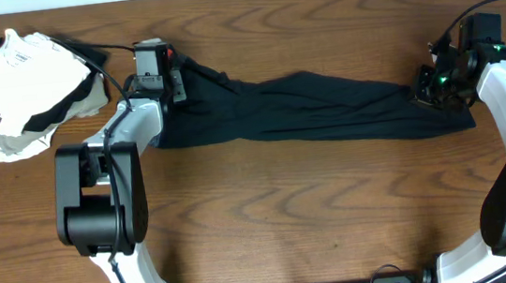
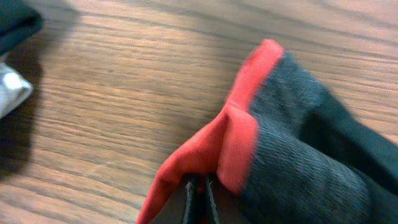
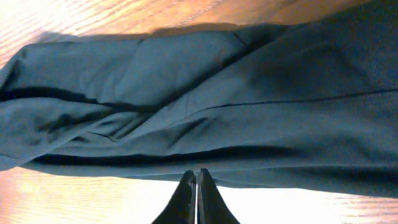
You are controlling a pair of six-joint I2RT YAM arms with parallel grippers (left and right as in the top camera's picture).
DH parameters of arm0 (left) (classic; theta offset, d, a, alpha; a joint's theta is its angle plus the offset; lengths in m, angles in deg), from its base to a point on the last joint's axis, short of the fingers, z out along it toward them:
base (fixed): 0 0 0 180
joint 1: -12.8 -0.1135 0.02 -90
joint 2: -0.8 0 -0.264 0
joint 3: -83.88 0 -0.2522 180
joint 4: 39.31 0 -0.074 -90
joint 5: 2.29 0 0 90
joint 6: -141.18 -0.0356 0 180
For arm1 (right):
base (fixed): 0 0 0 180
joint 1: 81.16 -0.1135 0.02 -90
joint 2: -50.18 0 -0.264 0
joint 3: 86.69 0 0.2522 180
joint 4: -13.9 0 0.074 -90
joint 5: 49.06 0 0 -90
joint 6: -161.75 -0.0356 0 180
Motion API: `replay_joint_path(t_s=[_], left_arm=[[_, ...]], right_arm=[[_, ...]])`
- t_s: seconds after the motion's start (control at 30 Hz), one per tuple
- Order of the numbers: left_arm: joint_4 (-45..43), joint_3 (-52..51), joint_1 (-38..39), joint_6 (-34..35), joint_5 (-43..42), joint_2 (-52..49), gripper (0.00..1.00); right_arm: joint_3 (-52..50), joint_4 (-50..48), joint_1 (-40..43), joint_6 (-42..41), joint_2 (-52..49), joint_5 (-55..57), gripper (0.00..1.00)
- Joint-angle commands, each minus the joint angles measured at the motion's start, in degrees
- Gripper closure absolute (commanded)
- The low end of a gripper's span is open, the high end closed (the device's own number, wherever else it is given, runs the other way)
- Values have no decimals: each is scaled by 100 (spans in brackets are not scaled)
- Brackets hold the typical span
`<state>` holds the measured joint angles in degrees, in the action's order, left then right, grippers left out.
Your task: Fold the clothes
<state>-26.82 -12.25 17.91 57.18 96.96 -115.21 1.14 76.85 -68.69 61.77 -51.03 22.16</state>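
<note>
The clothes (image 1: 315, 107), a black fabric garment, lie stretched in a long band across the middle of the wooden table. My left gripper (image 1: 168, 75) is at its left end. In the left wrist view the jaws (image 2: 198, 186) are shut on the red-orange edge (image 2: 239, 134) of the grey waistband (image 2: 292, 168). My right gripper (image 1: 436, 89) is at the garment's right end. In the right wrist view the jaws (image 3: 197, 175) are shut above the near edge of the black fabric (image 3: 205, 93), holding nothing.
A heap of a white garment with a green tag (image 1: 26, 85) and a beige cloth (image 1: 89, 104) sits at the back left, close to my left arm. The table's back edge runs along the top.
</note>
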Motion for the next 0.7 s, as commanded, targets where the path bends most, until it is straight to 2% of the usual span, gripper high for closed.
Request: replay_joint_path(t_s=[0.0,0.07,0.2,0.23,0.27,0.33,0.47,0.53,0.67], left_arm=[[-254,37,-210,2,459,-129,88],[-485,37,-332,2,498,-153,86],[-527,37,-494,-129,503,9,85],[-522,37,-498,-129,503,120,77],[-525,37,-498,-129,501,245,75],[-520,37,-490,-127,501,533,75],[70,37,-404,-125,417,1272,74],[549,37,-341,-122,-96,1626,73],[1482,35,-173,-107,-1891,2057,74]], right_arm=[[66,42,-50,63,83,210,99],[66,55,-66,98,83,188,99],[66,37,-227,708,83,-258,98],[66,26,-291,708,83,-254,98],[66,2,-358,708,83,-234,97],[66,-46,-479,708,83,-199,97],[66,-190,-693,708,83,-201,95],[66,-256,-793,708,83,-203,93],[66,-358,-973,702,83,-203,89]])
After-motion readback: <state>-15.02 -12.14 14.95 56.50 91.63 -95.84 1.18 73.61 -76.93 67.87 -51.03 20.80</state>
